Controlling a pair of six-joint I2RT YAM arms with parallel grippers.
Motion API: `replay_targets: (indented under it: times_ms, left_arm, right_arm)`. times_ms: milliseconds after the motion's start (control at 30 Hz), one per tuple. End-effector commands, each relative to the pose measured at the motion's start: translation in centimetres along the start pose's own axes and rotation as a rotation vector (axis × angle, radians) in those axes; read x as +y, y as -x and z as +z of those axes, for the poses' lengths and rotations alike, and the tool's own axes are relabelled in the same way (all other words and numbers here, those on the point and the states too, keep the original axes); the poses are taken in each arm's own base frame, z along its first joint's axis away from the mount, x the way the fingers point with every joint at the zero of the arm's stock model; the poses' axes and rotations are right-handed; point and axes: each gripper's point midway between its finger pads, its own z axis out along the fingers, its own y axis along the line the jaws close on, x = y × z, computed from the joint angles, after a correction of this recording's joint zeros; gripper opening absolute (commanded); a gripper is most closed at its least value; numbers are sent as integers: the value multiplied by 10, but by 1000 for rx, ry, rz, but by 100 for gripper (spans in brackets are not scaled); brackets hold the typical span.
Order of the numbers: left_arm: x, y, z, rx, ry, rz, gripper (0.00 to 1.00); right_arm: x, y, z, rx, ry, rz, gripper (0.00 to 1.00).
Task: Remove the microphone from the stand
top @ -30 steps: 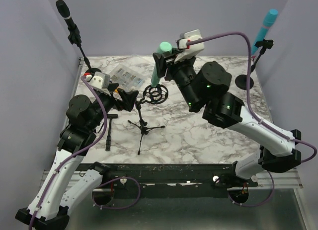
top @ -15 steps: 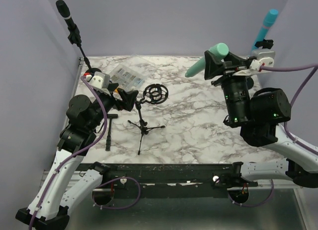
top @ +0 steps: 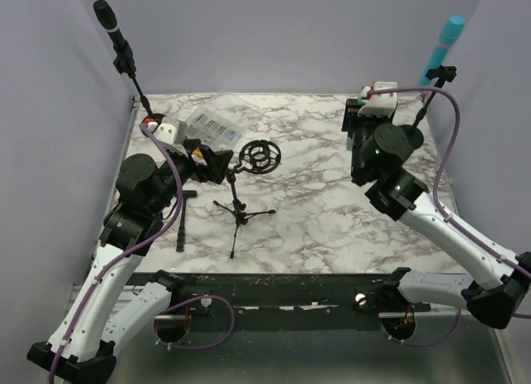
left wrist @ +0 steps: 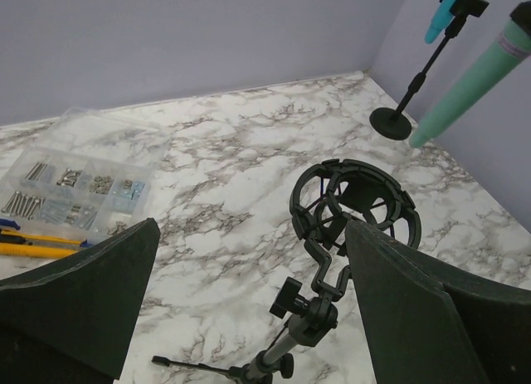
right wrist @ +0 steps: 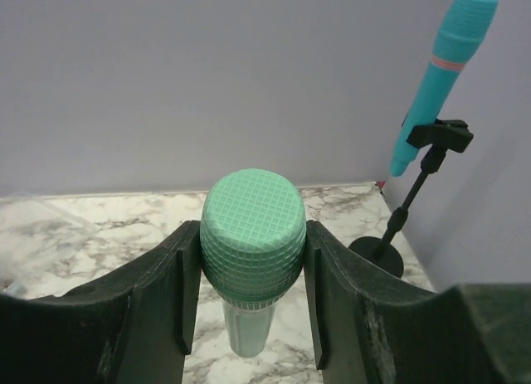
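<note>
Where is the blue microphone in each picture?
Top external: the blue microphone is at the far right near the top, tilted on its black stand.
Left wrist: top right corner, its top cut off, just left of the green microphone.
Right wrist: upper right, in front of the wall.
Shared landmark: the black stand holding it shows in all three views.

**Three views, one shared corner**

The top camera looks down from above the near edge over the marble table [top: 315, 210]. The left wrist camera faces far-right, close above the shock mount [left wrist: 361, 197]. The right wrist camera, tight on the green microphone [right wrist: 253, 235], faces the back wall [right wrist: 207, 69]. All three catch the blue microphone [top: 442, 46].
</note>
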Motion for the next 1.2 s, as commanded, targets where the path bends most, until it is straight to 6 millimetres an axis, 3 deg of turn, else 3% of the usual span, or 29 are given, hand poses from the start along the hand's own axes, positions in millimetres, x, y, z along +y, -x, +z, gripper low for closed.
replay_targets:
  times_ms: [0, 233, 533, 733, 867, 1000, 1167]
  left_arm:
    - [1, -3, 2, 8, 9, -6, 99]
    - [4, -3, 2, 9, 23, -1, 98]
    - [6, 1, -2, -7, 39, 13, 99]
    - [5, 3, -4, -13, 38, 17, 99]
    - [7, 4, -5, -19, 46, 19, 99]
    - [6, 5, -6, -21, 43, 19, 99]
    - [3, 9, -9, -35, 31, 18, 99]
  right_arm:
    - [23, -56, 47, 182, 104, 115, 1]
    - [74, -148, 111, 536, 296, 363, 1]
    - [143, -225, 163, 807, 414, 666, 1]
    - [200, -279, 172, 988, 506, 875, 1]
    - [223, -307, 174, 1031, 533, 1013, 1]
    - [233, -337, 170, 1068, 524, 1084, 1]
    - [226, -365, 163, 1063, 459, 1063, 3]
